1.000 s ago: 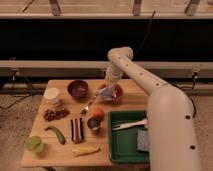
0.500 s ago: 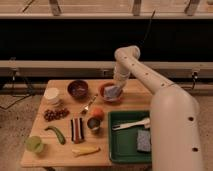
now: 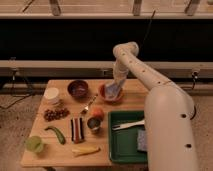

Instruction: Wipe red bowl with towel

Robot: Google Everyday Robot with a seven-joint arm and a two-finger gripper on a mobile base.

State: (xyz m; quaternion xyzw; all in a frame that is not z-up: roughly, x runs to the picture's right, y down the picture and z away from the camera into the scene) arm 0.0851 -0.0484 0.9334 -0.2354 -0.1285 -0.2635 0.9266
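The red bowl sits on the wooden table near its back edge, right of centre. My gripper hangs over the bowl, pointing down into it, and holds a pale bluish towel that lies inside the bowl. The white arm comes in from the right and bends down above the bowl, hiding part of its right rim.
A dark bowl and a white cup stand to the left. A spoon, an orange fruit, a metal cup, grapes, a green pepper, a banana and a green tray lie nearer the front.
The gripper with the towel has moved a little to the right over the red bowl.
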